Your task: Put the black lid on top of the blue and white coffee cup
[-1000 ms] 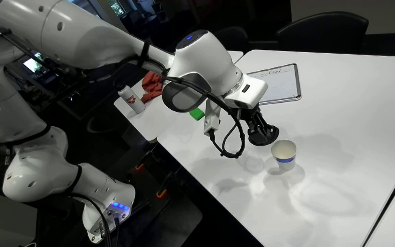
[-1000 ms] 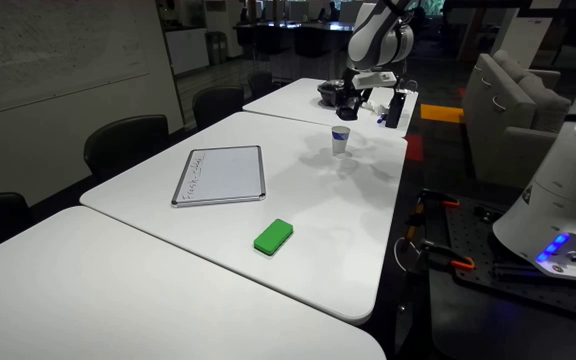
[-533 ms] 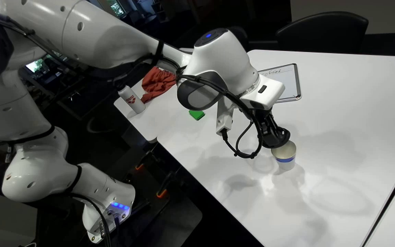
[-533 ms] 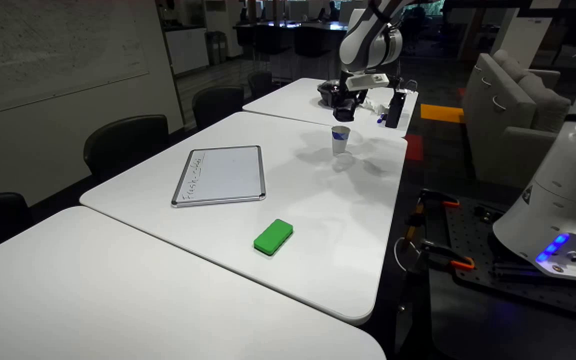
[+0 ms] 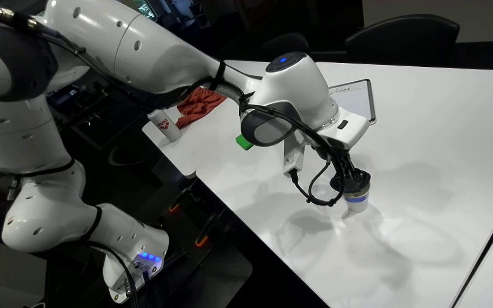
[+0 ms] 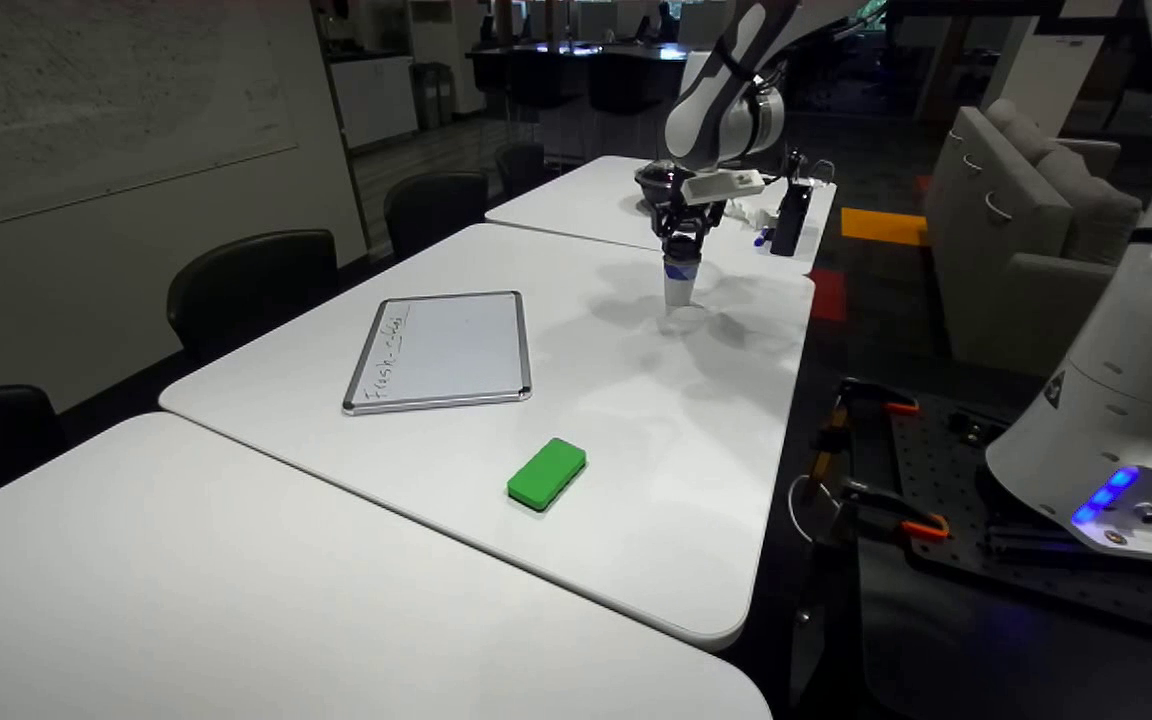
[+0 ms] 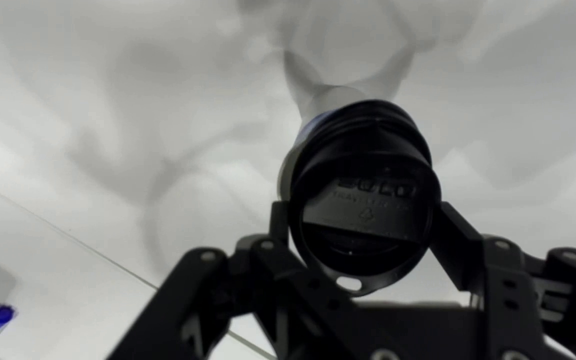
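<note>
- The white table point(image 6: 636, 430) spreads through both exterior views; in an exterior view its near and far edges meet neighbouring tables point(image 6: 286, 570).
- Your white arm point(image 5: 169, 60) reaches in over the robot-side edge.
- The whiteboard point(image 6: 446, 350) lies flat toward the opposite edge, grey-framed, with handwriting along one side.
- Your gripper point(image 7: 365, 220) is clamped on the black lid point(image 7: 368, 197), pressing its rim from both sides.
- The blue and white coffee cup point(image 6: 679, 288) stands upright, nearer the far edge than the near one and toward the robot-side edge. You see a white wall narrowing to the foot and a blue band partway down; in the wrist view a crescent of cream rim shows beside the lid.
- The green block point(image 6: 546, 474) lies flat close to the near edge, well apart from the cup.
- The lid you hold is at the cup's mouth. It is round and black with a faint sheen, its stepped collar surrounding a recessed top with raised lettering and a recycling triangle; a small oval opening near its edge shows pale. You cannot tell whether it touches the cup's rim.
</note>
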You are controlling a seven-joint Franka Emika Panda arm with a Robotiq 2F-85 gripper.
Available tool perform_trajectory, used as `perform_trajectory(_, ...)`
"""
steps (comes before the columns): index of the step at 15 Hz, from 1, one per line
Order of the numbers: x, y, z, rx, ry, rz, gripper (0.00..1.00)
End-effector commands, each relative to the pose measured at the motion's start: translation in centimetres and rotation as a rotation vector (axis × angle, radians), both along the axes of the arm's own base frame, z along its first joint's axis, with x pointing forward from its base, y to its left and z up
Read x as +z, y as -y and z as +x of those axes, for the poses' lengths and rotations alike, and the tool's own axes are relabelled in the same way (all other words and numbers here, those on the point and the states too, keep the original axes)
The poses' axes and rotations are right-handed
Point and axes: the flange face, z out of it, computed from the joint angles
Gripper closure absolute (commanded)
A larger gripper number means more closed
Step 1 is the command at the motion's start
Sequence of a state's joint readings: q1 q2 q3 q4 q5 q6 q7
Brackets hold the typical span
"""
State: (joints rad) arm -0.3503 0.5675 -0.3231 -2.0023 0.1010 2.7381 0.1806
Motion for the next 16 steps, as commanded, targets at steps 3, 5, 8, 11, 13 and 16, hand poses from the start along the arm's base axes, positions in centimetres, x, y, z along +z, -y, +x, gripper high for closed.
perform_trajectory(3, -0.80, 0.86, 0.52, -0.020, -0.012, 0.022, 0.29)
perform_trajectory(5, -0.99, 0.92, 0.62, -0.020, -0.015, 0.021, 0.18)
perform_trajectory(8, -0.99, 0.89, 0.75, -0.018, -0.015, 0.019, 0.00)
perform_trajectory(11, -1.01, 0.72, 0.68, -0.014, -0.015, 0.018, 0.00)
perform_trajectory(13, -0.95, 0.53, 0.65, -0.012, -0.015, 0.014, 0.00)
perform_trajectory(16, -0.32, 0.00, 0.52, -0.004, -0.006, 0.014, 0.00)
